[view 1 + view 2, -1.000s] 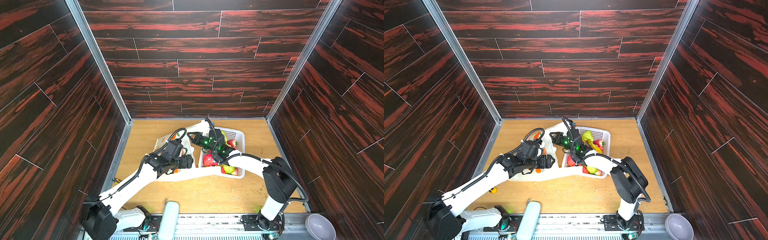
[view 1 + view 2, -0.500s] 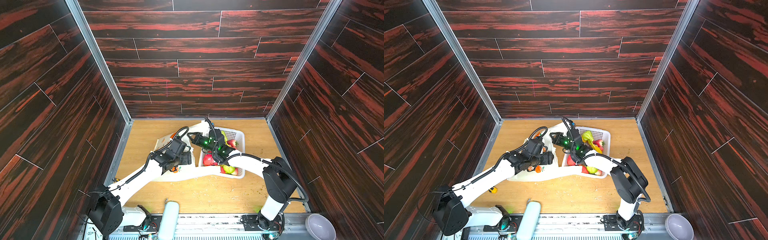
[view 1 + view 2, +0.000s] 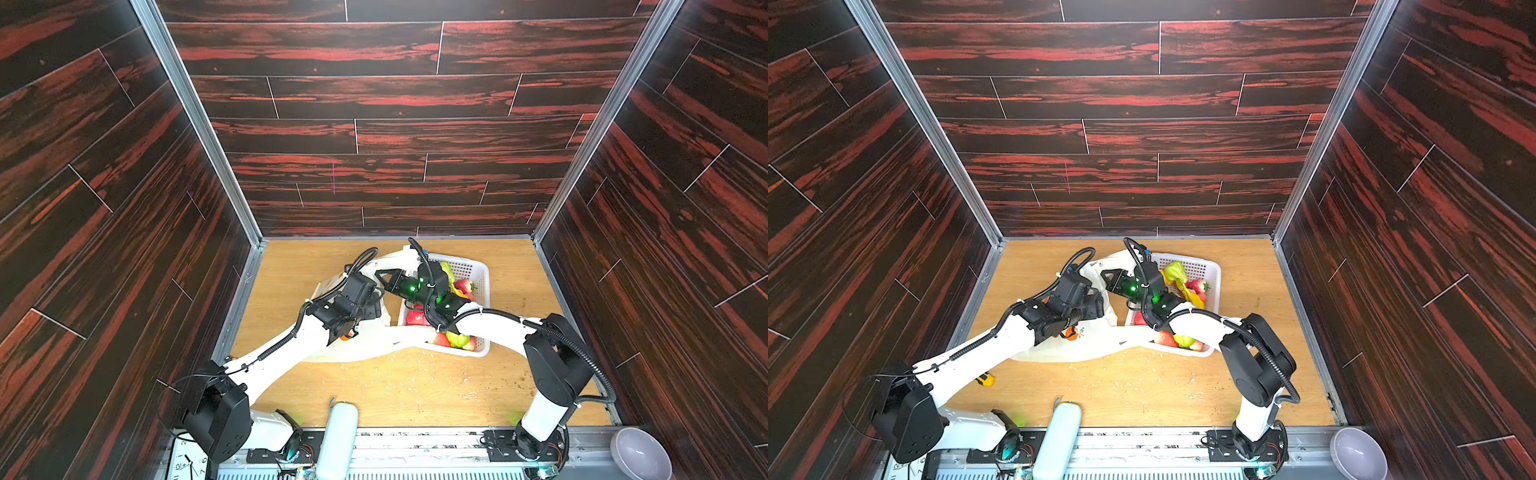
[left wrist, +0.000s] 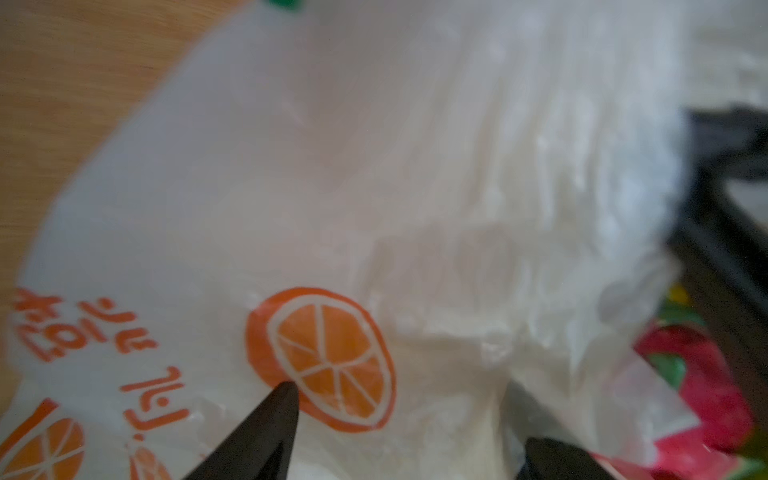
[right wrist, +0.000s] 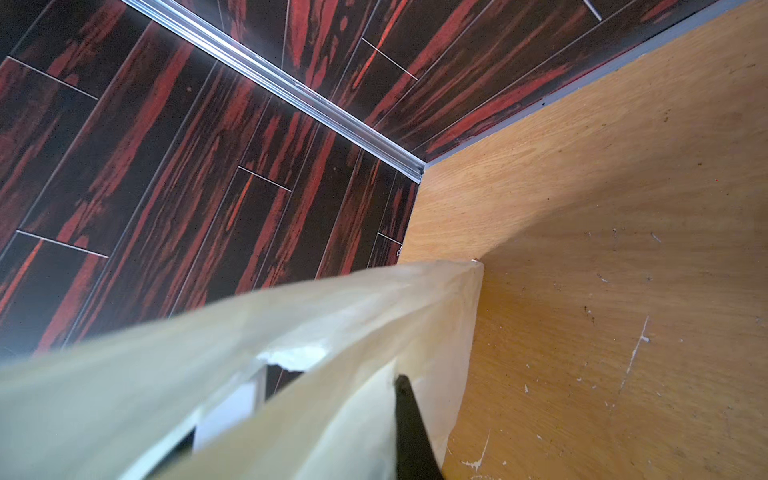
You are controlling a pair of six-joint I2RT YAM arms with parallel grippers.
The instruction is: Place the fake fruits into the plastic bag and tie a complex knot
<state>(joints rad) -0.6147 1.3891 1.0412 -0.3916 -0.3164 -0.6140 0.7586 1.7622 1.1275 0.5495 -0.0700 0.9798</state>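
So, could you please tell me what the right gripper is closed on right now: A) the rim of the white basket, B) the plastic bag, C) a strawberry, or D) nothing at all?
B: the right wrist view shows the plastic bag pinched at the shut right gripper and stretched away from it, while in a top view that gripper sits beside the white basket, not on it.

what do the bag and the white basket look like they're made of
bag: thin translucent plastic film, it seems; creased, slightly glossy, light passes through. basket: apparently rigid moulded white plastic; perforated grid walls holding shape.
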